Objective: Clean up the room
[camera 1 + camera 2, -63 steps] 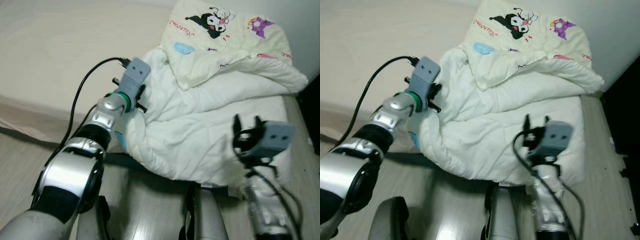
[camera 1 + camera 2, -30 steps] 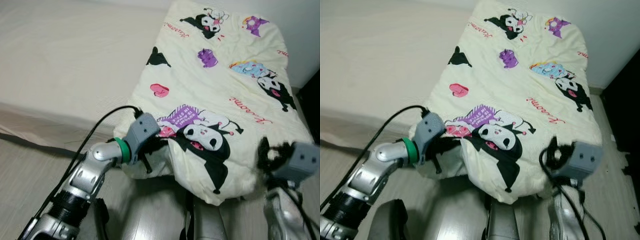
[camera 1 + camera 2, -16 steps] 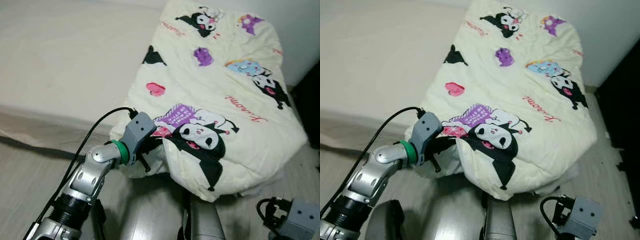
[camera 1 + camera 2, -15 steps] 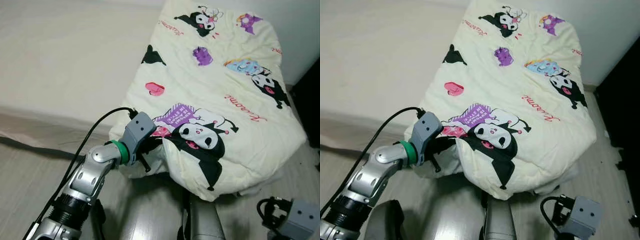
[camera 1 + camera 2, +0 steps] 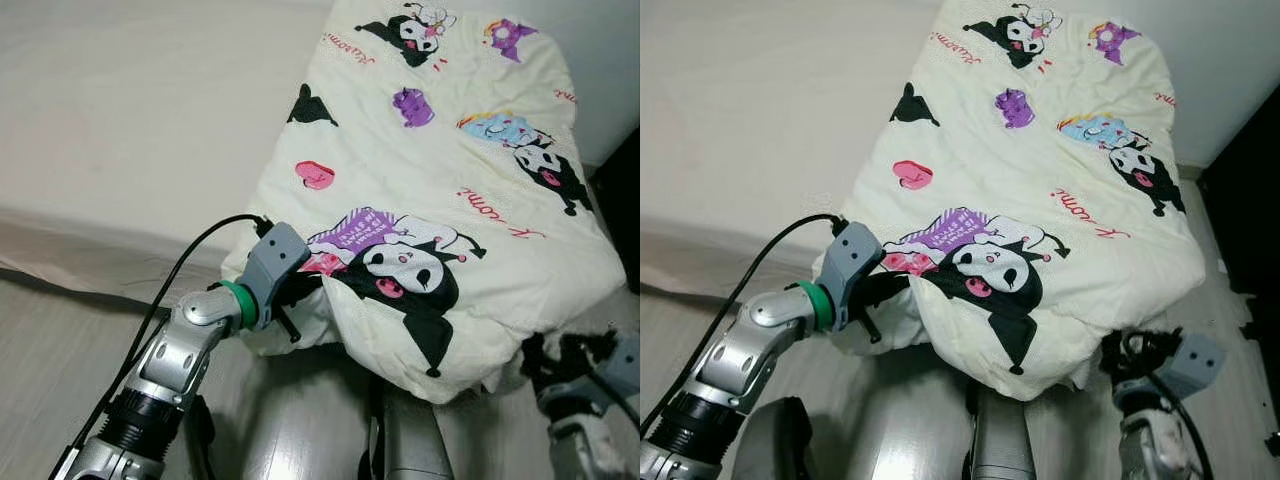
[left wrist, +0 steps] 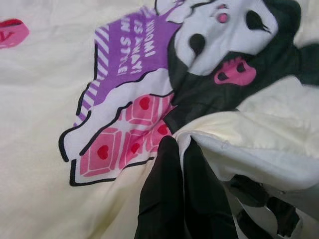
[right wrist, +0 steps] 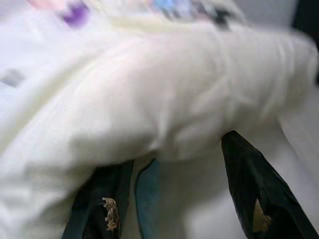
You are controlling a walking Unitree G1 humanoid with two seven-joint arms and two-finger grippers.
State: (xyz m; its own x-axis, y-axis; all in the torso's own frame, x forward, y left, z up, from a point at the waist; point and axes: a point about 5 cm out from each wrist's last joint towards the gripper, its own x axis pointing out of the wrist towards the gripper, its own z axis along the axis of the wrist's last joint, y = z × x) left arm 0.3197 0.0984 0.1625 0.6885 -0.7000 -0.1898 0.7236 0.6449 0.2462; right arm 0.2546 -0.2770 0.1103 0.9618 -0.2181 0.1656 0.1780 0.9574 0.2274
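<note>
- Two grippers are on one blanket (image 5: 440, 180), which lies spread, cartoon print up, over the mattress (image 5: 130, 130), its near edge hanging just off the end toward you.
- Your left gripper (image 6: 182, 149) has its fingers pressed together on a fold of the near edge, right beside the pink-and-purple print; that pinch is probably what keeps this corner pulled out flat.
- Left arm pose: elbow low, forearm angled up and forward, wrist (the one with the green ring) at the blanket's edge.
- Your right gripper (image 7: 174, 174) sits under the overhanging near corner on the other side, fingers spread apart, with cloth bulging just above them and nothing clamped.
- Right arm pose: held low, wrist just short of the hem; its view is blurred.
- Judging by this, the right side wants a grip before any further straightening.
</note>
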